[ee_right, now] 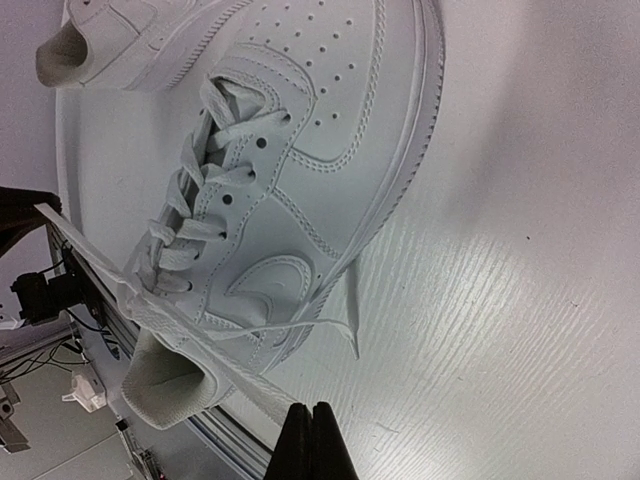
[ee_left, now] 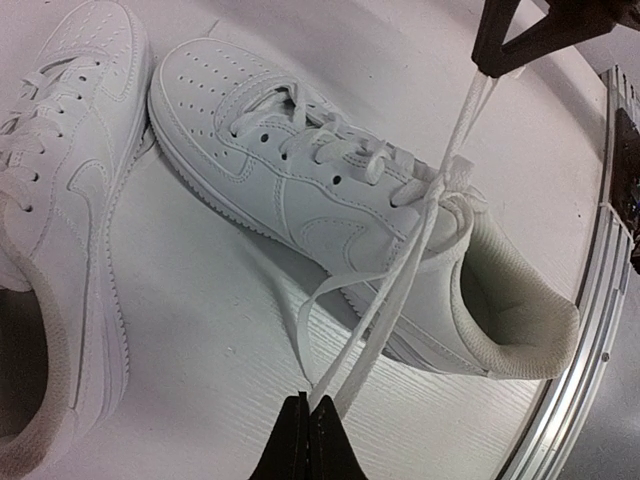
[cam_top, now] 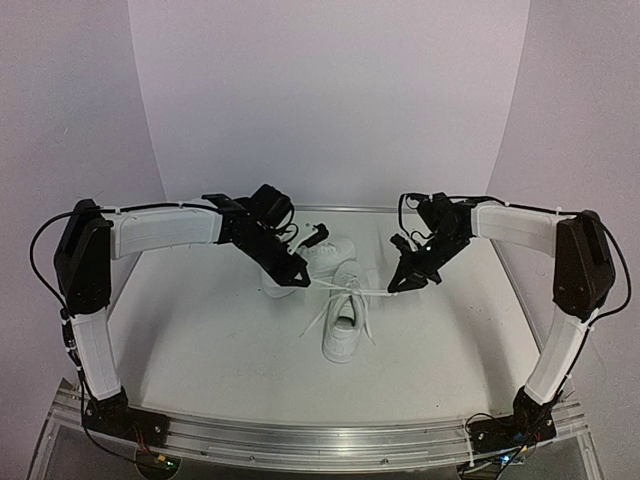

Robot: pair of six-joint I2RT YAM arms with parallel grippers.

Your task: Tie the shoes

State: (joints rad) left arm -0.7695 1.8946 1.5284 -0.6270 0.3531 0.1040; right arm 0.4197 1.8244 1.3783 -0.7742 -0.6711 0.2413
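Two white sneakers lie mid-table. The near shoe (cam_top: 343,325) (ee_left: 300,190) (ee_right: 320,150) has its heel toward the arms. The far shoe (cam_top: 325,255) (ee_left: 60,200) (ee_right: 130,40) is partly hidden behind the left arm. My left gripper (cam_top: 300,283) (ee_left: 308,405) is shut on a doubled strand of the near shoe's lace (ee_left: 400,290), left of the shoe. My right gripper (cam_top: 395,288) (ee_right: 310,410) is shut on the other lace strand (ee_right: 190,340), right of the shoe. The lace runs taut between both grippers across the shoe's top eyelets, where the strands cross. Loose lace ends trail on the table beside the shoe.
An aluminium rail (cam_top: 330,440) (ee_left: 600,300) runs along the table's near edge by the arm bases. A curved white backdrop (cam_top: 330,100) rises behind the table. The white tabletop (cam_top: 200,340) spreads to the left and right of the shoes.
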